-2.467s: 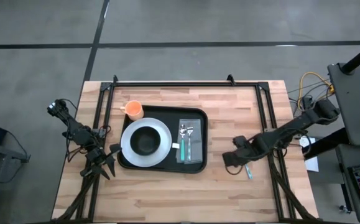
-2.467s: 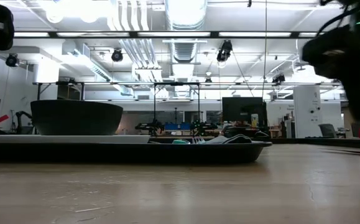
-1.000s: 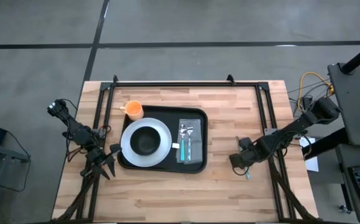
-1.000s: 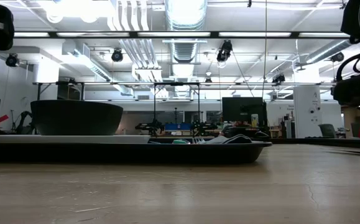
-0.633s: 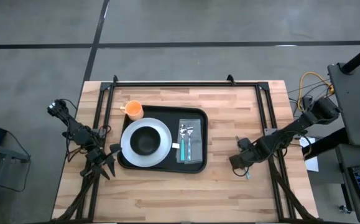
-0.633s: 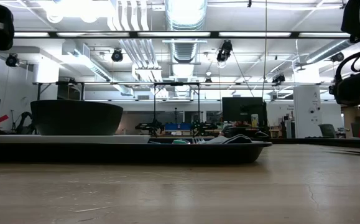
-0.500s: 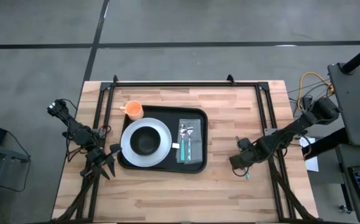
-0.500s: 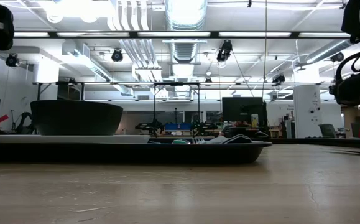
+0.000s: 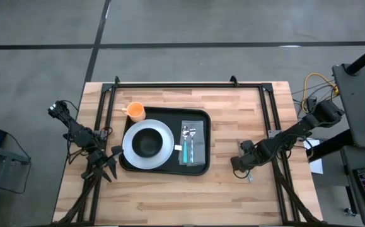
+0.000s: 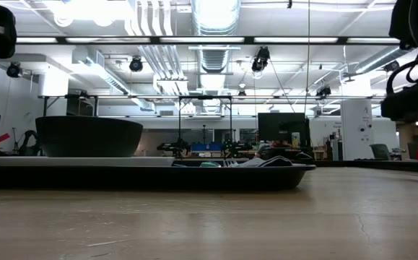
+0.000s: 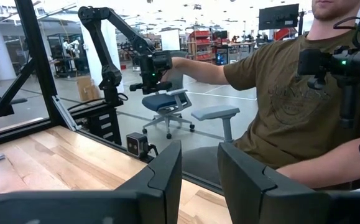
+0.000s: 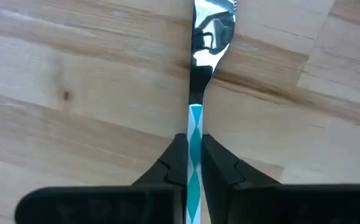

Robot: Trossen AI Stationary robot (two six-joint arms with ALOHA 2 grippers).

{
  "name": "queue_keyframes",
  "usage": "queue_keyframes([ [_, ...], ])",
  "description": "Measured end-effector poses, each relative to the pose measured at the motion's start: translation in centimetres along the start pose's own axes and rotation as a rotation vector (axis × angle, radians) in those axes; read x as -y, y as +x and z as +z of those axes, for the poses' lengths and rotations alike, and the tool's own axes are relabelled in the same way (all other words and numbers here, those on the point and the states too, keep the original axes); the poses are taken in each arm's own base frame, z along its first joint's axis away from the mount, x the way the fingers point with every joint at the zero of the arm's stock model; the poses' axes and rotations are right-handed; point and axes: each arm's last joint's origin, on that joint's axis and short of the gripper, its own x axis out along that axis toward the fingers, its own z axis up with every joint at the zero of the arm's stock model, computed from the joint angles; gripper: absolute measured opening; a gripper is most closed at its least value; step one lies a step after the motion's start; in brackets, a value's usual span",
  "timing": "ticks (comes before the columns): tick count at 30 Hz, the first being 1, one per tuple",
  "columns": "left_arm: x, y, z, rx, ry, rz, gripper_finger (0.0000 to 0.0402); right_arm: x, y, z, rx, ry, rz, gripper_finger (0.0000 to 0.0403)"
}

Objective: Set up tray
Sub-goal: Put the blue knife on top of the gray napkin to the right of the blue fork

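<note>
A utensil (image 12: 196, 93) with a silver head and a teal-and-white patterned handle lies flat on the wooden table, right of the tray; its teal end (image 9: 251, 178) shows in the high view. My right gripper (image 12: 194, 140) points down over it and is shut on the handle. The black tray (image 9: 169, 114) carries a white plate (image 9: 130, 151) with a black bowl (image 9: 147, 142), an orange cup (image 9: 135, 111) and a grey napkin (image 9: 199, 148) with cutlery on it. My left gripper (image 11: 198, 162) waits open at the table's left edge (image 9: 101, 165), touching nothing. My right gripper pinches the utensil's teal-and-white handle (image 12: 194, 124) between its two fingers, a little way below the silver neck. The fingers come from above, pointing down, one on each long side of the handle. The utensil lies flat on the table.
Black frame rails (image 9: 182, 84) run along the table's far, left and right sides. A person in an olive shirt (image 11: 291, 99) sits beyond the table's near edge. Bare wood lies between the tray and my right gripper and along the near edge (image 9: 182, 202).
My right gripper has sunk toward the table over the utensil at the right and shifted slightly away from the tray. The tray and all that is on it have kept still.
</note>
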Motion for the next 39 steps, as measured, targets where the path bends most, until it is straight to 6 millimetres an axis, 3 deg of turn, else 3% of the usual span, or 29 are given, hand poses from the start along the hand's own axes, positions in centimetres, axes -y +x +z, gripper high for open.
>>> queue_keyframes([
  [16,0.0,0.0,0.0,0.000,0.000,0.000,0.0085,-0.9,-0.8,-0.2,0.004,0.123,0.050,0.0013],
  [25,0.0,0.0,0.0,0.000,0.000,0.000,0.0085,-2.9,-3.0,-0.3,0.072,0.188,0.155,0.0013],
  [33,0.0,0.0,0.0,0.000,0.000,0.000,0.0085,-5.7,-4.5,0.5,0.100,0.254,0.110,0.0013],
  [39,0.0,0.0,0.0,0.000,0.000,0.000,0.0085,-9.4,-5.2,2.0,0.123,0.261,0.074,0.0013],
])
